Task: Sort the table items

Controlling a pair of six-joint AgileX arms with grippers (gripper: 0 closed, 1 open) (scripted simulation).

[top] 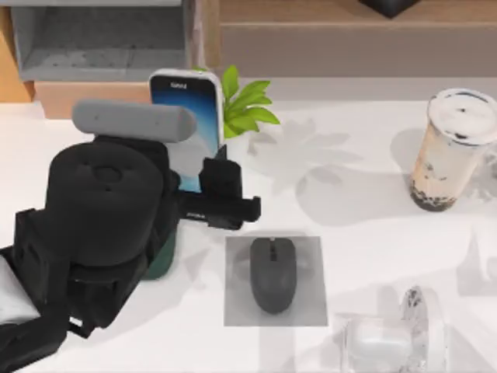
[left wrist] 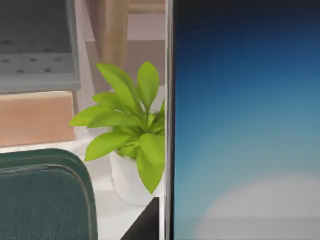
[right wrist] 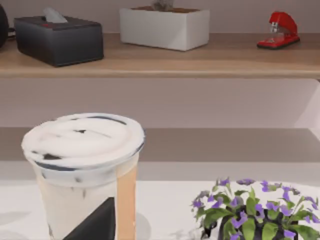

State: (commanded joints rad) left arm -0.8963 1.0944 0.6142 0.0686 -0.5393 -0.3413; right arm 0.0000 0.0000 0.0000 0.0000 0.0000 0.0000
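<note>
Smartphone (top: 189,116) is held upright at the table's (top: 357,210) back left, apparently gripped by the left gripper (top: 221,198); mouse (top: 272,273) lies on a grey pad (top: 311,311), milk tea (top: 452,151) far right.

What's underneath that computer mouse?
The mouse lies on a small grey square pad, which rests on the white table. The pad's middle, under the mouse, is covered.
</note>
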